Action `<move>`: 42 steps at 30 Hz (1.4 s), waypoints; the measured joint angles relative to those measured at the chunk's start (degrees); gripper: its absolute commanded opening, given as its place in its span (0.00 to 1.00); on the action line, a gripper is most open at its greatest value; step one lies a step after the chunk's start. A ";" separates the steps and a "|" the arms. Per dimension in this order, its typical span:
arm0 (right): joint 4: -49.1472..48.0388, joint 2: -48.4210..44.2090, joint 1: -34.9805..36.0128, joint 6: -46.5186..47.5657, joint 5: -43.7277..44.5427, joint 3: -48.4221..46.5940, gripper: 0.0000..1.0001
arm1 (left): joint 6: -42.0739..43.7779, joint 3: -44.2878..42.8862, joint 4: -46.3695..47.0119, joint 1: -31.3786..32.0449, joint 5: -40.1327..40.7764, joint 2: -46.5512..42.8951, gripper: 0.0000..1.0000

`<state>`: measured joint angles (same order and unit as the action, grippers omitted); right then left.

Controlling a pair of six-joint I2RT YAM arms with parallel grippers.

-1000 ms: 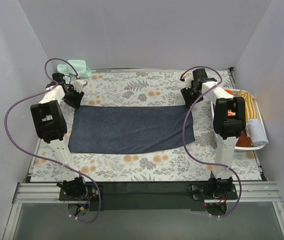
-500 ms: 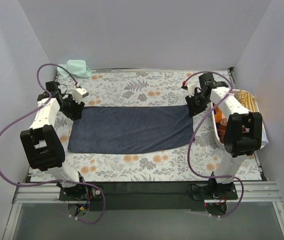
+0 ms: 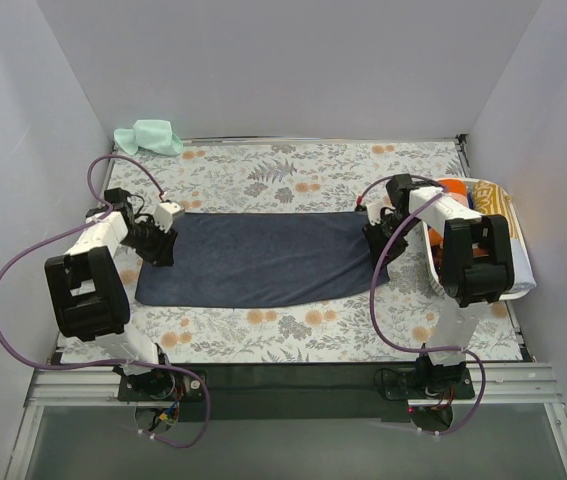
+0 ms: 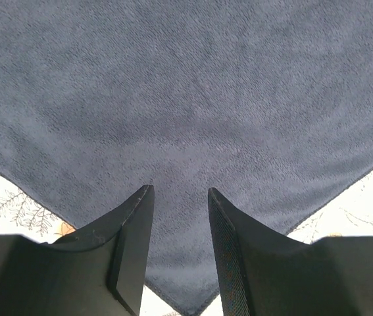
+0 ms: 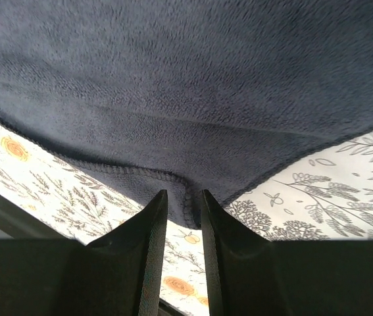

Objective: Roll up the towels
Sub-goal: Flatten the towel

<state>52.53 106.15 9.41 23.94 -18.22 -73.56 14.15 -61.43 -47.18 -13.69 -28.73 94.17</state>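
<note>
Across the middle of the floral table covering (image 3: 293, 175), the navy towel (image 3: 258, 258) lies spread out flat, long side running left to right. Both my arms are stretched forward with the elbows raised. The left arm (image 3: 88, 285) reaches down toward the towel's near left corner and the right arm (image 3: 475, 255) to its near right corner.

That right arm blocks most of the white basket (image 3: 526, 287) from above, but I catch in there a yellow-striped towel (image 3: 501, 205), a pale grey towel and a bit of the orange towel (image 3: 453, 186). The mint green towel (image 3: 148, 137) sits bunched in the table's far left corner, well apart from everything.

My left gripper (image 4: 179, 192) has its fingers parted a little over the navy corner, with nothing between them. My right gripper (image 5: 183, 193) is narrower. The hem (image 5: 140, 172) curls right up to its tips, and honestly I can't tell if it's pinched or just touching.
</note>
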 measured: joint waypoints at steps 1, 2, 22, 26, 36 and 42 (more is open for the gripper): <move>0.04 0.15 0.00 0.00 -0.02 0.33 0.29 | -0.04 0.00 0.22 0.00 -0.02 0.09 0.36; 0.20 0.31 0.00 0.00 -0.04 0.61 0.29 | -0.04 0.00 0.48 0.00 -0.02 0.15 0.36; 6.12 -3.67 0.00 9.22 0.52 8.98 0.02 | -0.70 0.15 2.69 0.00 0.04 1.31 0.36; 7.96 -4.98 0.00 12.50 3.17 11.91 0.02 | -0.68 0.15 2.64 0.00 0.09 1.31 0.36; 8.39 -7.02 0.00 12.41 2.71 4.87 0.16 | -0.55 0.15 2.16 0.00 0.31 1.31 0.36; 4.22 -6.10 0.66 6.40 0.50 0.61 0.16 | -0.57 0.15 2.19 0.00 0.31 1.31 0.36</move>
<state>56.75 100.05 10.07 30.35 -17.72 -72.95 13.58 -61.28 -44.99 -13.69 -28.42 95.48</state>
